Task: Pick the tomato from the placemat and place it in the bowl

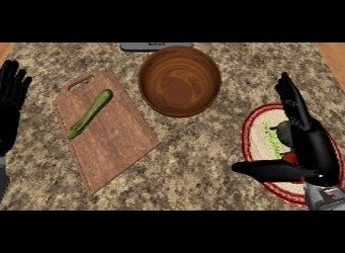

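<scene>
The tomato (289,157) shows only as a small red patch on the round red-rimmed placemat (254,129) at the right, mostly hidden by my right hand (310,143). That hand hovers over the placemat, open, fingers straight and pointing away, thumb stretched out to the left just below the tomato. A dark round object (282,129) with a green strip beside it also lies on the placemat. The wooden bowl (179,81) stands empty at the counter's far middle. My left hand (3,106) rests open at the left edge, fingers up.
A wooden cutting board (109,133) lies left of the bowl with a green cucumber (90,113) on it. A grey object (155,46) sits at the counter's far edge behind the bowl. Wood floor shows beyond both far corners.
</scene>
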Controlling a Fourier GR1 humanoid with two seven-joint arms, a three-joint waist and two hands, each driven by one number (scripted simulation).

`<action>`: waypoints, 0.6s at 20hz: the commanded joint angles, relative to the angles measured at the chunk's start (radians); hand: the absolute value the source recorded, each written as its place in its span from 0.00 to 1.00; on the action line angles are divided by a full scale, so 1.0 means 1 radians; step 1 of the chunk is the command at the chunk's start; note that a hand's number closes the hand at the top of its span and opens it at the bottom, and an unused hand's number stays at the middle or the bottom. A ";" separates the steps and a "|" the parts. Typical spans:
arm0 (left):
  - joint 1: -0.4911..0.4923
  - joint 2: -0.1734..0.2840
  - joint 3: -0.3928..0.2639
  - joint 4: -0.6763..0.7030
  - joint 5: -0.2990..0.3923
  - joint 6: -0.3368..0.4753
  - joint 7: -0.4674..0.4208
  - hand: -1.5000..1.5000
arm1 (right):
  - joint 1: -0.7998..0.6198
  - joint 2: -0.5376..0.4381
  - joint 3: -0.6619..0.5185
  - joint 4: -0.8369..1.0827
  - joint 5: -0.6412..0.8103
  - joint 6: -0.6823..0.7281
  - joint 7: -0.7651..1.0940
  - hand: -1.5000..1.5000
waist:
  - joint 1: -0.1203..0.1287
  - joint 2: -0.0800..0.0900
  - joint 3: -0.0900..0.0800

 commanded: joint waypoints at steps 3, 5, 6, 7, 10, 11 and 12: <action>0.023 -0.016 0.040 0.016 0.012 0.012 -0.034 0.50 | 0.204 0.055 0.101 -0.078 0.385 -0.312 -0.195 0.00 | -0.010 0.009 0.005; -0.013 -0.005 0.059 0.038 0.031 -0.004 -0.013 0.50 | 0.323 0.057 0.169 -0.110 0.482 -0.367 -0.227 0.00 | -0.013 0.012 0.006; -0.006 -0.015 0.057 0.043 0.015 0.006 -0.029 0.50 | 0.353 0.082 0.208 -0.132 0.549 -0.410 -0.180 0.00 | -0.002 0.013 0.005; 0.007 -0.013 0.054 0.022 0.013 0.002 -0.028 0.50 | 0.404 0.040 0.177 -0.167 0.582 -0.426 -0.168 0.00 | -0.004 0.012 0.005; 0.061 -0.018 0.058 0.010 0.019 -0.026 -0.069 0.50 | 0.490 -0.011 0.155 -0.245 0.761 -0.419 0.008 0.00 | 0.002 0.010 0.003; 0.030 -0.009 0.074 0.054 0.029 -0.039 -0.067 0.50 | 0.494 -0.031 0.126 -0.305 0.806 -0.381 0.092 0.00 | -0.010 0.013 0.000; 0.027 -0.008 0.087 0.061 0.023 -0.023 -0.071 0.50 | 0.551 -0.053 0.118 -0.368 0.822 -0.341 0.145 0.00 | -0.017 0.012 0.000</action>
